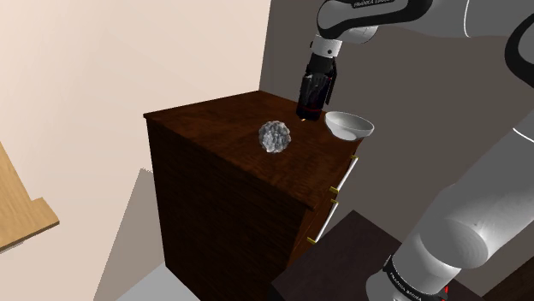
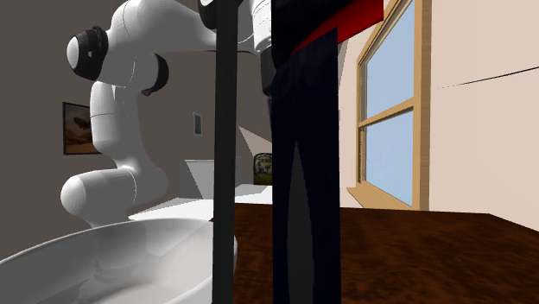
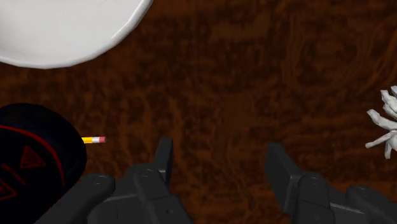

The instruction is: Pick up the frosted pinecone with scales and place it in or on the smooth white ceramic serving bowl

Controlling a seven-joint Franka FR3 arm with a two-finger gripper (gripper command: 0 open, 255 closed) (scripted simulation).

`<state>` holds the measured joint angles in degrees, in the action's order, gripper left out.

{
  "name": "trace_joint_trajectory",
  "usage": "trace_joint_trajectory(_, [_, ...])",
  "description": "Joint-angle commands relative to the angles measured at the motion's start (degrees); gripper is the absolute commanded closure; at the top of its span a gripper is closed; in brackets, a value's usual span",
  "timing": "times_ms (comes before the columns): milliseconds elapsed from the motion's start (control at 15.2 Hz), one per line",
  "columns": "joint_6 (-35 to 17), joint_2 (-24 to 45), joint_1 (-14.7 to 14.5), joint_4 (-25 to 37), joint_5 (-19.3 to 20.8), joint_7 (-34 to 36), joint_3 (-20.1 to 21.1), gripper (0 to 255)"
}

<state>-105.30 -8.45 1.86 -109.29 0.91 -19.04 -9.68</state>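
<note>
Hanging over the top of a dark wooden dresser (image 1: 205, 120), the black gripper (image 3: 220, 151) has its two fingers (image 3: 164, 159) spread apart, with bare wood grain between them and nothing in their grasp. The pinecone (image 1: 275, 135), a pale frosty ball of spiky scales, sits on the dresser top near the middle of the shoulder view. It is apart from the gripper and a little to its lower left in the frame. In the wrist view a few of its white scales poke in beyond one finger, well outside the gap.

The white bowl (image 1: 349, 125) stands upright near the dresser's corner, just right of the gripper in the shoulder view, with the pinecone on the gripper's other side. In the second exterior view the bowl's rim curves across the lower left of the frame. The white arm (image 2: 121, 95) bends above it at upper left, and a window (image 2: 393, 112) fills the right side.

In the wrist view, a black round thing (image 3: 32, 165) with red marks stands beside the other finger. A small yellow pencil (image 3: 93, 139) with a pink eraser lies on the wood, its yellow end against that black thing.
</note>
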Motion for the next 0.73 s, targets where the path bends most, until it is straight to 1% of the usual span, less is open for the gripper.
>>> trace_joint_trajectory(0, [0.0,0.0,0.0,0.0,0.0,0.0,0.0,255])
trace_joint_trajectory(528, [0.0,0.0,0.0,0.0,0.0,0.0,0.0,255])
trace_joint_trajectory(594, [0.0,0.0,0.0,0.0,0.0,0.0,0.0,0])
trace_joint_trajectory(660, [0.1,-0.3,-0.5,-0.6,0.3,2.8,0.9,0])
